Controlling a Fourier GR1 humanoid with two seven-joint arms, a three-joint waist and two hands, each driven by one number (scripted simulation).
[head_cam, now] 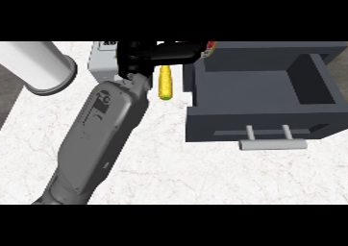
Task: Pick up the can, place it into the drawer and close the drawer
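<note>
At the kitchen surface (177, 173), 1 grey forearm (99, 129) rises from the lower left edge and slants up to the left robot hand (159, 52), which hangs at the top of the view, just off the back left corner of the open drawer (262, 120). The black fingers are curled toward the drawer, closed on the can (209, 46). Only a red sliver of the can shows past the fingertips, level with the drawer's rear corner and outside its cavity.

The drawer, 1 dark grey box, stands pulled out at right, and its inside shows only bare floor. Its front wall carries 1 pale bar handle (272, 144) on 2 short posts.

3 other items crowd the robot hand. 1 yellow cob-like piece (165, 82) lies lengthwise on the surface directly below the fingers, in the narrow gap between the forearm and the drawer's left wall, close to both. 1 light grey box (100, 61) sits behind the wrist, partly hidden by it. 1 white cylinder (36, 67) lies tilted at upper left, well apart from the drawer.

The drawer's left wall stands to the left of the can. The right robot hand appears nowhere in the view.
</note>
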